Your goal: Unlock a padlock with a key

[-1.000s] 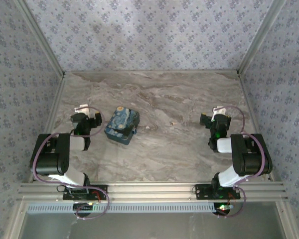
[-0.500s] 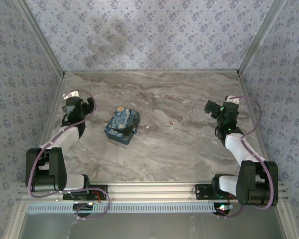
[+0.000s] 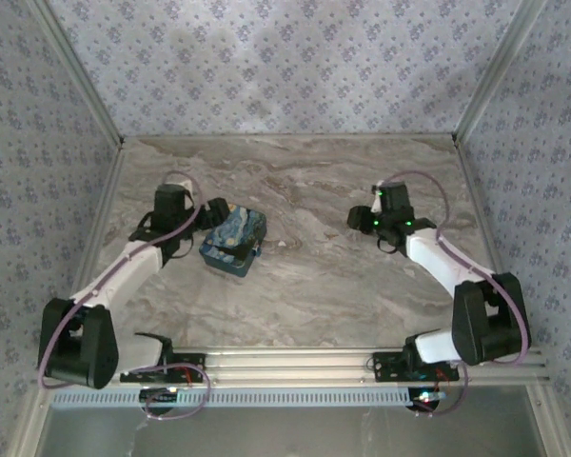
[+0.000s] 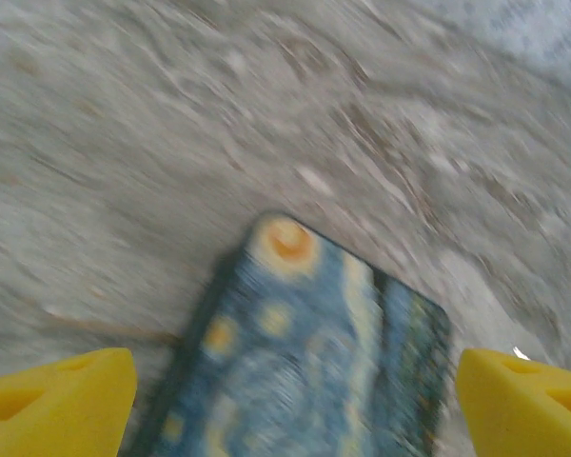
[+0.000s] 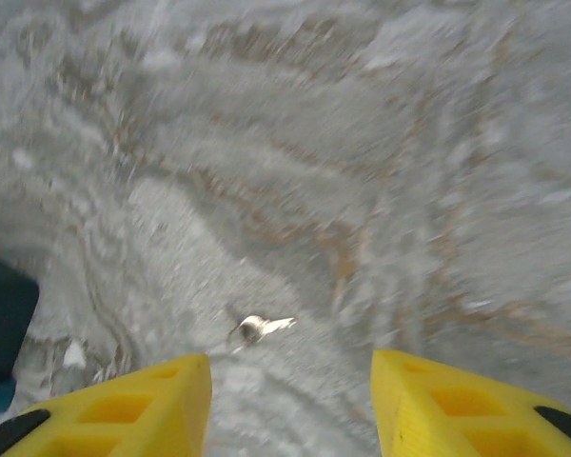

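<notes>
The left gripper [image 4: 290, 395] hangs over the blue tin [image 4: 305, 362], its yellow fingers [image 4: 62, 395] spread wide and gripping nothing. The tin's lid carries a swirly night-sky painting with yellow orbs, too blurred to read any lettering. From above, the tiny blue padlock [image 3: 256, 252] lies against the tin's near right edge on the marble table [image 3: 362, 305]. The right gripper [image 5: 290, 381] is partly open and empty, with a small silver key [image 5: 257, 328] on the table just ahead of its fingertips.

wallpaper [image 3: 285, 67]: blue floral | tabletop [image 3: 314, 295]: grey marble | rails [image 3: 295, 362]: aluminium
</notes>
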`<action>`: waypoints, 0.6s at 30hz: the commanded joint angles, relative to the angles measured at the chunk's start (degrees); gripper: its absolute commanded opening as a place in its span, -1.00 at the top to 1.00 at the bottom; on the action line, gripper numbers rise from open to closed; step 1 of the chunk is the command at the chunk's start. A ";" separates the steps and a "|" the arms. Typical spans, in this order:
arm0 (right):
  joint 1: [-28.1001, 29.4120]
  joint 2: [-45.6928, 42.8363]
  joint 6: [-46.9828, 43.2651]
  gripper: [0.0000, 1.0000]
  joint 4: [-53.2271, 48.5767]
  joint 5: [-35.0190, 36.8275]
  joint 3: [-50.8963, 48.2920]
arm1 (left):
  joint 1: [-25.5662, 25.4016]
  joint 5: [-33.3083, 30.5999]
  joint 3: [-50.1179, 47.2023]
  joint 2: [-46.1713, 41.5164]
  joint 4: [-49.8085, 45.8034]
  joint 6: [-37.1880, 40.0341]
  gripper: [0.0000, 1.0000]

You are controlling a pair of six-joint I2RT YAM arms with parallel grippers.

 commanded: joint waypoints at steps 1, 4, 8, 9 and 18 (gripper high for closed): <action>4.63 3.71 0.02 0.15 -6.93 3.64 3.70 | -3.24 0.43 -1.85 -2.11 -5.26 -2.43 -0.74; 7.24 8.01 0.19 0.28 -9.20 4.33 7.19 | -4.54 -0.19 -3.03 -3.58 -5.94 -3.43 -0.75; 9.20 13.43 0.35 0.38 -10.27 6.48 10.57 | -5.35 -0.10 -3.56 -4.96 -6.69 -4.10 -0.75; 9.57 14.54 0.53 0.39 -10.27 6.94 11.12 | -5.49 -0.21 -3.56 -5.17 -6.94 -4.02 -0.75; 10.82 21.89 0.60 0.52 -9.74 9.28 14.78 | -5.81 -1.16 -4.07 -5.96 -8.21 -4.54 -0.76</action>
